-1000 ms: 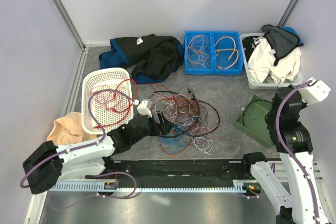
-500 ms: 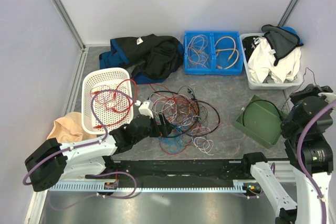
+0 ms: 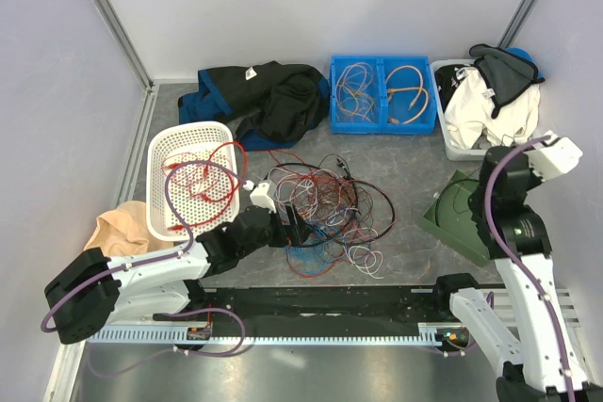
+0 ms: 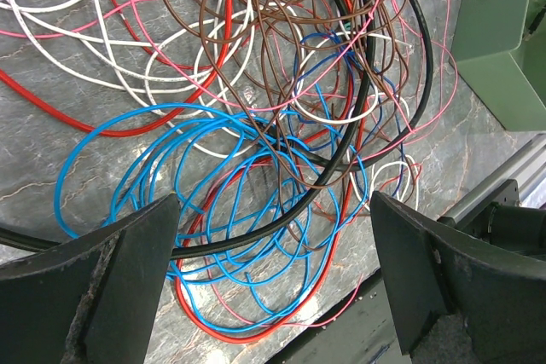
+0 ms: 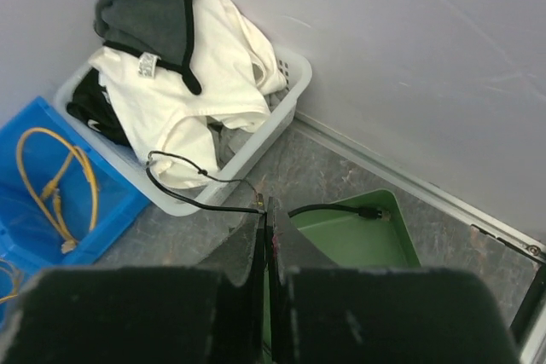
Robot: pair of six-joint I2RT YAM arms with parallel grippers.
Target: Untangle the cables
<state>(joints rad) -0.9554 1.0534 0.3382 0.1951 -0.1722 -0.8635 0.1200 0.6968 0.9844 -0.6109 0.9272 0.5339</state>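
Grey stone-patterned table (image 3: 415, 152), walled in white: the cables (image 3: 325, 204), a knot of red, blue, brown, white, pink and black wire, lie directly beneath the left gripper (image 4: 273, 240). Its jaws stand fully apart and hold nothing, one finger on either side of the blue loops (image 4: 213, 181). Well off to the far side of the heap, the right gripper (image 5: 266, 204) hangs high with its jaws pressed together. A single thin black cable (image 5: 183, 178) appears pinched at its tips and trails to both sides, its plug end over the green tray (image 5: 358, 245) below. A white basket of clothes (image 5: 290, 95) sits beyond. The job looks mid-sorting, with one strand apparently out and the bulk of the knot left. The next move asks the right gripper to lower the black cable into the green tray and let it go.
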